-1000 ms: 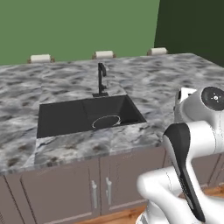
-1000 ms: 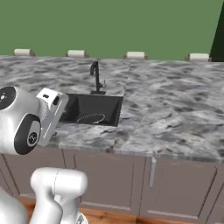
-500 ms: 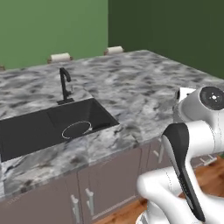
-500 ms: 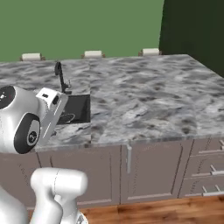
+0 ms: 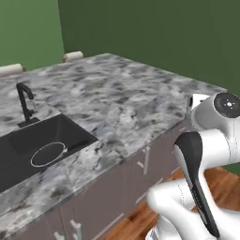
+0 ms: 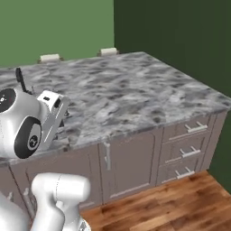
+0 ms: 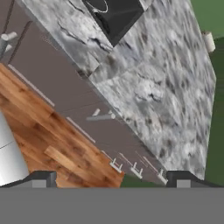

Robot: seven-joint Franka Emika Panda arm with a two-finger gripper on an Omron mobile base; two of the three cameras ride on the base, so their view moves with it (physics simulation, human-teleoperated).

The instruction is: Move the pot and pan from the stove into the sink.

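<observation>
Green walls back a grey marbled counter that runs across both base views. At 9 o'clock in the left base view the sink lies sunk in the counter, its slim black faucet at the back edge and the pan flat on its floor, thin light rim plain, handle pointing toward 3 o'clock. The right base view hides the basin behind the arm; the faucet tip peeks out at 10 o'clock, while this view also shows the drawer fronts under the counter's right end. The hand view, rolled over, looks down on the cabinet fronts, the wood floor, and the sink corner at 12 o'clock.

Half a second earlier the sink sat nearer the middle of both base views; the whole scene has slid left, so the cameras have turned.

The hand shows two dark fingertips well apart, released, grasping nothing.
</observation>
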